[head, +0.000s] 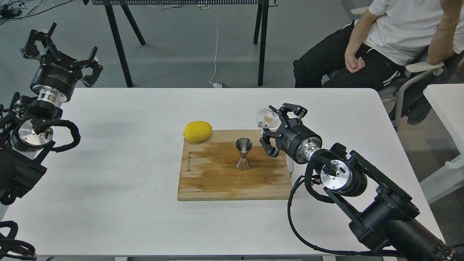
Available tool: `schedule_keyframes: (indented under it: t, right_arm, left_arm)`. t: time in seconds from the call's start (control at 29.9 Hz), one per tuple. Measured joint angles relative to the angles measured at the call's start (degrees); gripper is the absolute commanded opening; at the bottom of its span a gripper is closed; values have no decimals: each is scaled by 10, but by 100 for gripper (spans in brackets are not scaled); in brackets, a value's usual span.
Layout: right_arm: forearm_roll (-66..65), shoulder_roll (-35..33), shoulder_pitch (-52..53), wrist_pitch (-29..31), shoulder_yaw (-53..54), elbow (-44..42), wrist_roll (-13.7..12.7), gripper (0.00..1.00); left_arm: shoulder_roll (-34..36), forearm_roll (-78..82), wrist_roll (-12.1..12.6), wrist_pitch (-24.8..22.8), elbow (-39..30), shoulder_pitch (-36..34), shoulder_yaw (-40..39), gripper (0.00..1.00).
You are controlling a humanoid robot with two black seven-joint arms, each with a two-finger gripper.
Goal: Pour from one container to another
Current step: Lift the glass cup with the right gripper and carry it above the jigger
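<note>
The small clear glass cup (266,118) hangs in the air, tilted, just up and to the right of the steel jigger (243,153). My right gripper (272,125) is shut on the cup from the right. The jigger stands upright near the middle of the wooden cutting board (214,174). Far off at the upper left, beyond the table's corner, my left gripper (59,49) is raised and open with nothing between its fingers.
A yellow lemon (197,131) lies at the board's back left corner. The board has a metal handle on its right side, behind my right arm. A seated person (380,43) is beyond the table's far right edge. A second white table (447,105) stands at right.
</note>
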Motion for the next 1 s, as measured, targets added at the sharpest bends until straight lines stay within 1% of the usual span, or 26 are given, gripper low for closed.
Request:
schedule_keyframes:
  t: [0.2, 0.84, 1.0]
  right_arm:
    - [-44, 2, 16, -8, -27, -15, 0, 38]
    - [-117, 2, 44, -14, -85, -16, 0, 38]
    - [-152, -1, 54, -27, -106, -17, 1, 38]
  left_arm:
    - [0, 0, 0, 0, 0, 0, 1, 100]
    - [0, -1, 0, 0, -1, 0, -2, 100]
    - [0, -1, 0, 0, 0, 0, -2, 100]
